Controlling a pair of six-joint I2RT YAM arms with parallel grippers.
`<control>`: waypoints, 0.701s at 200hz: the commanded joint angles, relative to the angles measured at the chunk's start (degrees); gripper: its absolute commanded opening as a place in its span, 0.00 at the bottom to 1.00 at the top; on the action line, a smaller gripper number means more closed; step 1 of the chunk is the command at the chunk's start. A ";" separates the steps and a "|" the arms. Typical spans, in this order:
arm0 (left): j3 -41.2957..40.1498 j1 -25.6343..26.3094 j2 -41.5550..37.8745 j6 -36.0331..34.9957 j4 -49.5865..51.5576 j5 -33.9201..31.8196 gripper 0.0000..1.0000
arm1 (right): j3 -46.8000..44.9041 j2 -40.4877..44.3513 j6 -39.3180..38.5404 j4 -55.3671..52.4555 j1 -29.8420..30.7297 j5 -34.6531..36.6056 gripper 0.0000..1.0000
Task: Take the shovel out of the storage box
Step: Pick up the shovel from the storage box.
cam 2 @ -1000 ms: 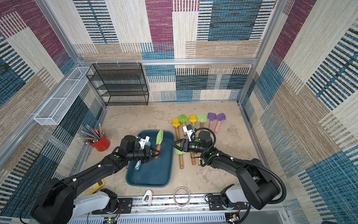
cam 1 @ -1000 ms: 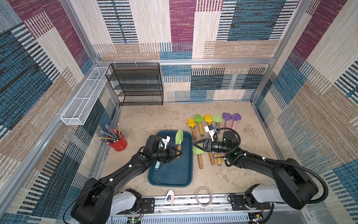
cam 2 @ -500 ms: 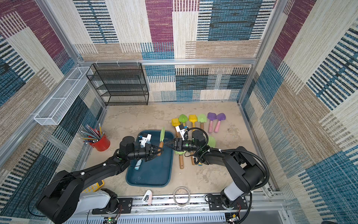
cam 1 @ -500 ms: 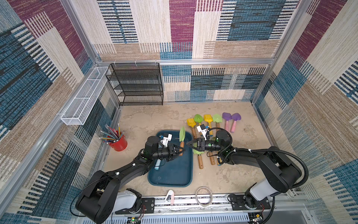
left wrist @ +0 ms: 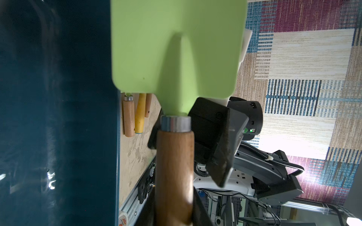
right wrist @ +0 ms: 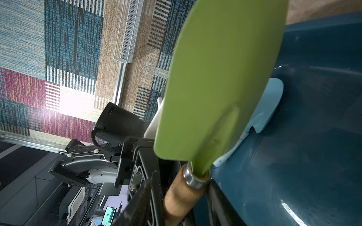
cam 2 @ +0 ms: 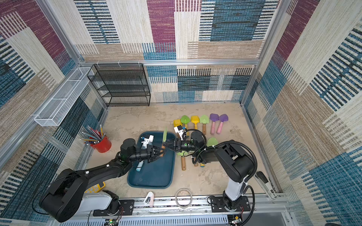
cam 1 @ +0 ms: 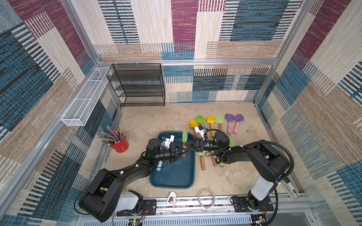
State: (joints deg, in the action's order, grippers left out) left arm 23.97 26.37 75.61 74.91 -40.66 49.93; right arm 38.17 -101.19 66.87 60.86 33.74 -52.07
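While aloft, shovel (cam 1: 185, 135) in left hand (cam 1: 180, 151)

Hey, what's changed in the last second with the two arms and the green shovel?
The right gripper moved from over the table shovels toward the box, its jaws now either side of the handle of the green shovel. The left gripper rolled, turning the blade edge-on in the top views. Unchanged: left grip on the handle, box, blue shovel inside.
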 commanded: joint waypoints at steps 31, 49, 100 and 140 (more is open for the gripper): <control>0.20 0.00 -0.03 0.41 -2.41 1.71 0.03 | 2.23 -3.37 5.30 9.02 0.98 -2.06 0.41; 0.20 0.00 -0.18 0.41 -2.41 1.74 0.03 | 2.39 -4.89 7.68 12.45 1.05 -2.40 0.39; 0.16 0.00 0.11 0.86 -3.10 2.23 0.08 | 2.91 -8.94 13.20 19.75 0.98 -1.89 0.26; 1.08 0.00 -0.75 -1.51 1.27 1.93 0.34 | 2.68 -9.39 14.16 20.61 0.99 -1.46 0.22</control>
State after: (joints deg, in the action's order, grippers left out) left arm 24.14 26.37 75.61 74.48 -41.15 50.33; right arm 40.73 -110.39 82.00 76.05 34.63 -53.32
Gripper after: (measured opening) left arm 0.266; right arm 0.267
